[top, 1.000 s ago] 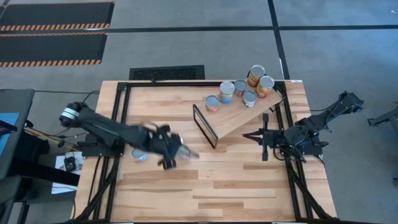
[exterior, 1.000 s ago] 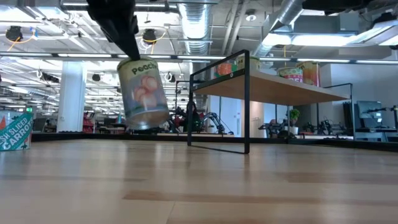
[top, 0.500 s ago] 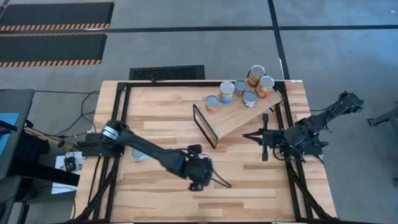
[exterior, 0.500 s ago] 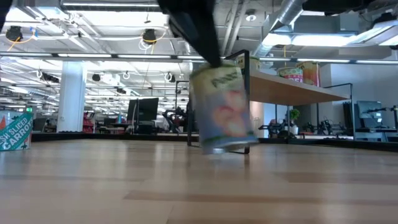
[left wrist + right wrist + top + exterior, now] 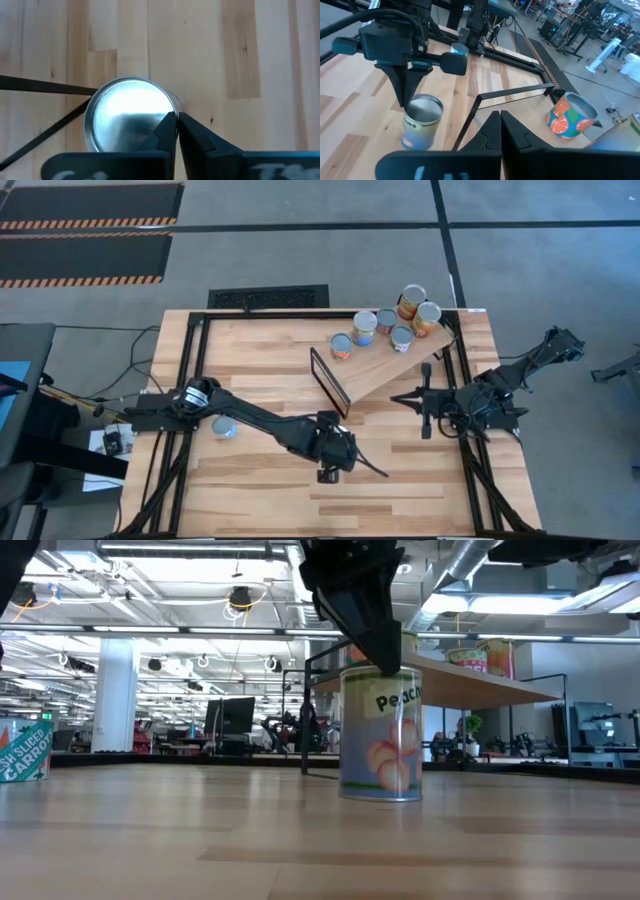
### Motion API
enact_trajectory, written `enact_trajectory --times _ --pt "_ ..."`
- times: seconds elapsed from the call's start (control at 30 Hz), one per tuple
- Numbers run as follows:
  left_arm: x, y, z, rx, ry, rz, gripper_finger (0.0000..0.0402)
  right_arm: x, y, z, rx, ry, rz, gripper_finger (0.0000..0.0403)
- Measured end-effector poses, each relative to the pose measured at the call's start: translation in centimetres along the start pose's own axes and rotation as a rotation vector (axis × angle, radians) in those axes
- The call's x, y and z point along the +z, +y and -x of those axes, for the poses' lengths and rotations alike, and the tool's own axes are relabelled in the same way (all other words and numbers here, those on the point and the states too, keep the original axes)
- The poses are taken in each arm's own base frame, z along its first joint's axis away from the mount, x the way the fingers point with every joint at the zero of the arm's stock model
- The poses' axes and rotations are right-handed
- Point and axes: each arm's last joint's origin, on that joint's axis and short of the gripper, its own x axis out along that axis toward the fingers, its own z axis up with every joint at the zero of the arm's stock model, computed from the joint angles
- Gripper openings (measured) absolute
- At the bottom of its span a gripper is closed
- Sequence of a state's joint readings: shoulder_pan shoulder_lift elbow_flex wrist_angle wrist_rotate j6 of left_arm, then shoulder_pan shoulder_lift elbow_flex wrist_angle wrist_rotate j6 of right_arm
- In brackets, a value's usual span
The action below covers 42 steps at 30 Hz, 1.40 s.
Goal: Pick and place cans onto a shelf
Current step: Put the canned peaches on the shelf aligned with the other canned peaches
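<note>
A peach-labelled can (image 5: 380, 735) with a silvery top (image 5: 127, 110) stands upright near the table's middle, in front of the shelf's black frame (image 5: 328, 380). My left gripper (image 5: 176, 120) is shut on it from above. In the high view the left gripper (image 5: 335, 452) hides the can. The light-wood shelf (image 5: 385, 370) carries several cans (image 5: 386, 322) toward the far right. My right gripper (image 5: 425, 405) is shut and empty at the table's right, beside the shelf. My left gripper pinches the can's top rim (image 5: 174, 106) between its two fingers, on one side of the lid. The fingers (image 5: 385, 660) come from above, pointing down. The can hangs upright under them, its base at table level; whether it rests on the table I cannot tell.
One more can (image 5: 222, 428) stands on the table at the left, under my left arm. A teal-labelled can (image 5: 22, 750) shows at the low view's left edge. An orange-patterned can (image 5: 570, 117) sits on the shelf near its frame. Bare table lies along the near edge.
My left gripper has carried the peach can toward the table's right and near edges and down. The can hung tilted and clear of the table; it now stands upright at table level in front of the shelf's frame.
</note>
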State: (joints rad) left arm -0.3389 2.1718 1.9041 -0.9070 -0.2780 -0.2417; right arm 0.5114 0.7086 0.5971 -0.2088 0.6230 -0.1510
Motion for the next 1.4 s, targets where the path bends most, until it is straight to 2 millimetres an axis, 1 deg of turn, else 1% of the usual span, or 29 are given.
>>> enact_trajectory --times 0.1,0.27,0.37,0.47,0.57,0.63,0.67,0.8,0.9,1.03,1.13,1.27,1.4 --pt "0.0 0.0 0.9 0.041 -0.018 -0.04 0.0026 0.0 0.1 0.0 0.02 -0.003 -0.005 0.0018" --pt "0.2 -0.5 4.3 0.119 -0.128 -0.104 0.0054 0.0 0.1 0.0 0.024 -0.004 -0.005 0.0034" --pt "-0.3 -1.0 5.1 0.101 -0.157 -0.119 0.0058 0.0 0.1 0.0 0.023 -0.004 -0.005 0.0031" --pt "-1.1 -1.5 5.8 0.088 -0.179 -0.126 0.0048 0.0 0.3 -0.2 0.048 0.003 -0.025 0.0019" --pt "-3.0 -1.3 5.6 0.068 -0.152 -0.101 0.0027 -0.4 1.3 -1.3 0.093 0.052 -0.015 0.001" --pt "-4.7 -0.9 5.3 0.037 -0.144 -0.045 0.001 -0.9 2.1 -2.3 0.121 0.099 0.005 0.001" --pt "-5.4 -0.6 5.3 0.016 -0.169 -0.012 0.0005 -1.0 2.5 -2.7 0.126 0.108 0.006 0.0012" --pt "-8.1 0.2 5.7 -0.078 -0.347 0.08 0.0006 -1.3 3.8 -4.4 0.166 0.131 0.005 0.0031" --pt "-10.5 0.8 5.6 -0.121 -0.496 0.114 0.0005 -1.1 4.6 -5.4 0.168 0.15 -0.02 0.0048" --pt "-13.4 2.0 5.4 -0.119 -0.725 0.168 0.0001 -0.7 5.6 -6.9 0.17 0.193 -0.018 0.0072" --pt "-15.4 2.9 4.7 -0.088 -0.835 0.18 0.0001 -0.2 6.3 -8.0 0.169 0.215 -0.006 0.0096" --pt "-17.1 4.4 4.2 -0.052 -0.941 0.219 0.0001 0.3 7.3 -9.6 0.171 0.244 0.012 0.0136" --pt "-17.3 5.7 4.0 -0.033 -1.005 0.278 0.0001 0.8 8.4 -11.1 0.207 0.264 0.044 0.0168"
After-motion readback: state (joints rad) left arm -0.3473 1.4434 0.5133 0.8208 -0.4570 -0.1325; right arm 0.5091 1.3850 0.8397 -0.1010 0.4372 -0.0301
